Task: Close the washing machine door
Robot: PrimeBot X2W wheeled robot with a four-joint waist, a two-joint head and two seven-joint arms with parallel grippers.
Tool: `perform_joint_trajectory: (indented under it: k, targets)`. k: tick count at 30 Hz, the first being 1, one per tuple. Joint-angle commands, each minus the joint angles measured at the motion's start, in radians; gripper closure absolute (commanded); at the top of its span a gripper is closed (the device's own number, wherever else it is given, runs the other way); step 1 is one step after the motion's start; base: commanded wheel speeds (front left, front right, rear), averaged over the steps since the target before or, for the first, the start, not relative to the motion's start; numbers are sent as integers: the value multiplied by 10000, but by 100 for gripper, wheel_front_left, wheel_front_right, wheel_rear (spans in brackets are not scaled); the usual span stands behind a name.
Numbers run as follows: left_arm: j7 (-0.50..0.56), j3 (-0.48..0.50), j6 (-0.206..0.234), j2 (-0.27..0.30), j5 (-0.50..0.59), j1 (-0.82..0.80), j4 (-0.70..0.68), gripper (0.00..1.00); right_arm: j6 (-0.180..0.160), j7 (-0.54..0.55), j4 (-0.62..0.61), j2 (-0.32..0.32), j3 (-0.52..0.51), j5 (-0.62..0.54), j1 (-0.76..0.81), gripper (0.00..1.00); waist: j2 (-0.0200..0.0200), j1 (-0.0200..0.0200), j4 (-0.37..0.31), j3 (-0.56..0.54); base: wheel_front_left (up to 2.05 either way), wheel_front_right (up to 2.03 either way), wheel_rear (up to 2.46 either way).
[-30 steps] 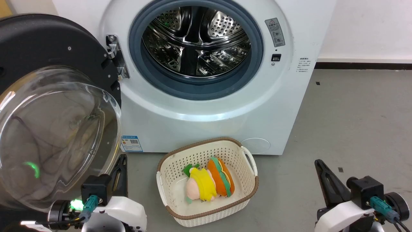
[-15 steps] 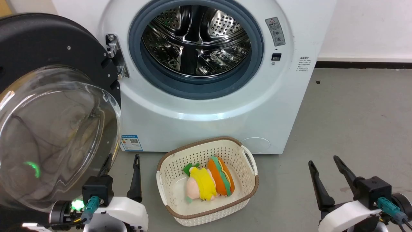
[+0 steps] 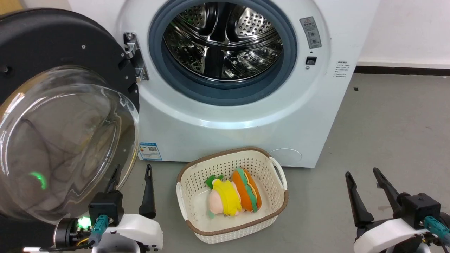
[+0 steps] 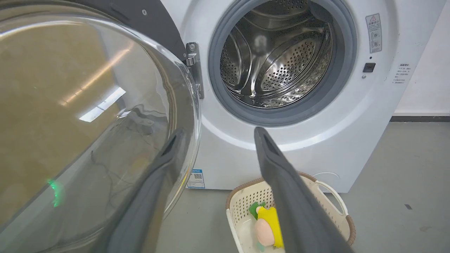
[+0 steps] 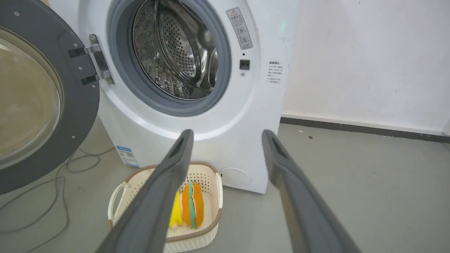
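The white washing machine [image 3: 246,126] faces me with its steel drum [image 3: 225,42] exposed. Its door [image 3: 59,140] hangs wide open on the left, a black ring around a bulging clear glass bowl. My left gripper [image 3: 132,172] is open at the lower left, one finger behind the glass bowl's edge, the other just right of it. In the left wrist view the door [image 4: 84,116] fills the left half and the left gripper [image 4: 218,131] spans its rim. My right gripper [image 3: 362,174] is open at the lower right, over bare floor, far from the door.
A cream perforated basket [image 3: 274,196] holding plush toys [image 3: 233,196] sits on the grey floor in front of the washer, between my grippers. A cable [image 5: 70,163] lies on the floor under the door. A white wall [image 5: 369,59] stands to the right.
Both grippers went from shut to open. The camera has shifted slightly, so the washer sits a little further right in the head view.
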Motion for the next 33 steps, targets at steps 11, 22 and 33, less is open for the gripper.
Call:
perform_joint_trajectory:
  k: [11,22,33]
  targets:
    - [-330,-126,314,-2,19,-387,-605,100,2,-324,-71,13,-308,264,-28,0,0,0,685,195,0,0,0]
    - [-560,195,483,-3,-291,-713,-1713,100,2,-554,-64,16,-569,411,-62,0,0,0,1508,327,0,0,0]
    - [-790,1624,-32,-3,-1301,-1550,-2306,100,3,-783,-88,20,-836,546,-76,0,0,0,2362,552,0,0,0]
